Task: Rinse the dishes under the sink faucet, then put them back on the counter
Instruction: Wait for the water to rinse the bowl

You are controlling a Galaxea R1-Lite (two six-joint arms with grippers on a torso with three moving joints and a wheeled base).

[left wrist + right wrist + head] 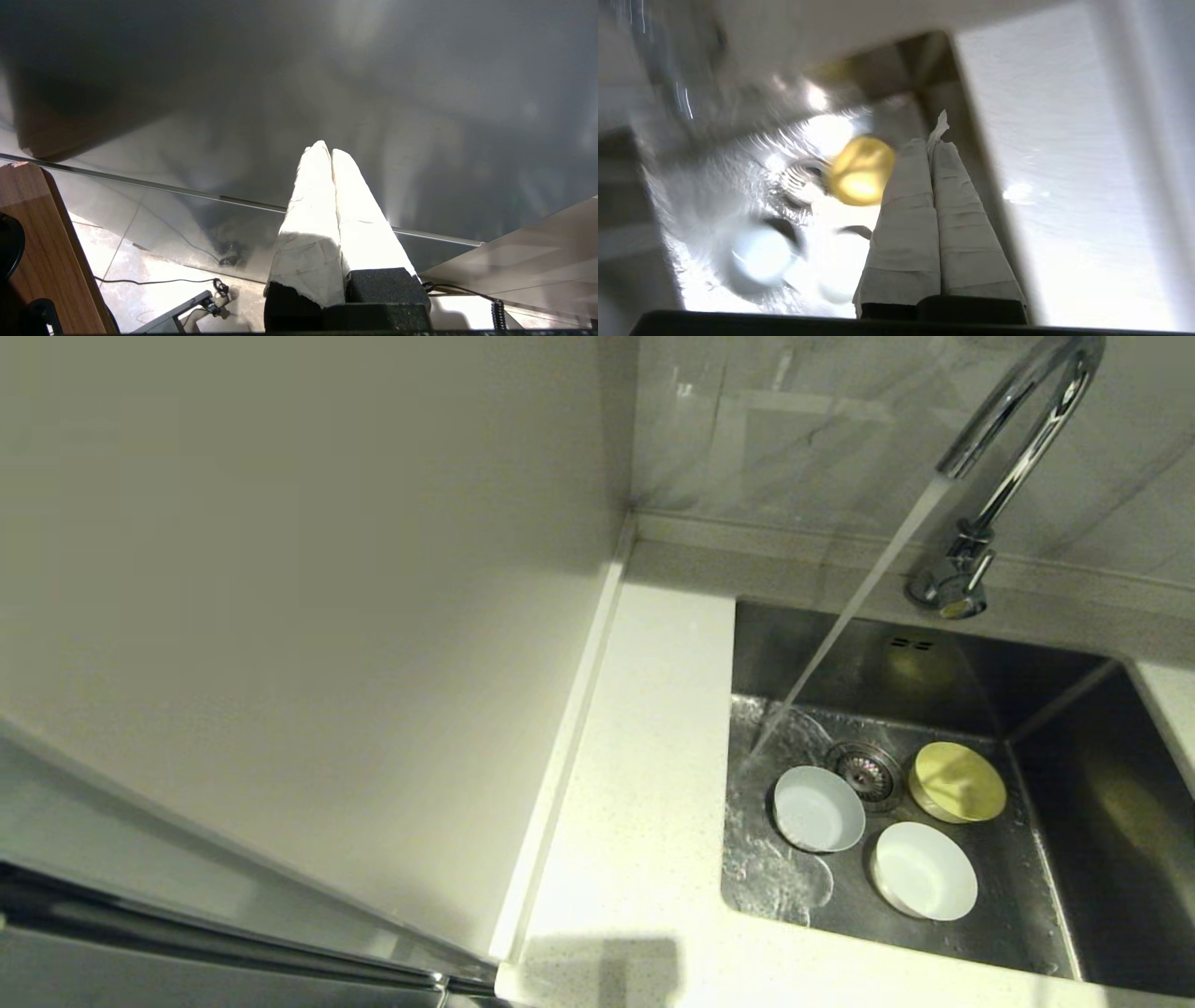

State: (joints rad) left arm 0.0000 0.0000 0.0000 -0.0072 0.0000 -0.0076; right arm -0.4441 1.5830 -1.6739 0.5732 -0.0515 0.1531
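Note:
Three small bowls lie on the floor of the steel sink (1064, 803) around the drain (865, 771): a pale grey-blue one (819, 808), a white one (924, 871) and a yellow one (958, 781). Water streams from the chrome faucet (1013, 420) onto the sink floor just left of the drain. No arm shows in the head view. In the right wrist view my right gripper (933, 143) is shut and empty above the sink's right side, beside the yellow bowl (860, 171). My left gripper (328, 148) is shut, empty, facing a grey panel away from the sink.
The white speckled counter (644, 784) runs left of and in front of the sink, with a raised edge against a plain pale side panel (280, 569). A marbled wall (794, 420) stands behind the faucet. A wet patch spreads over the sink floor (775, 877).

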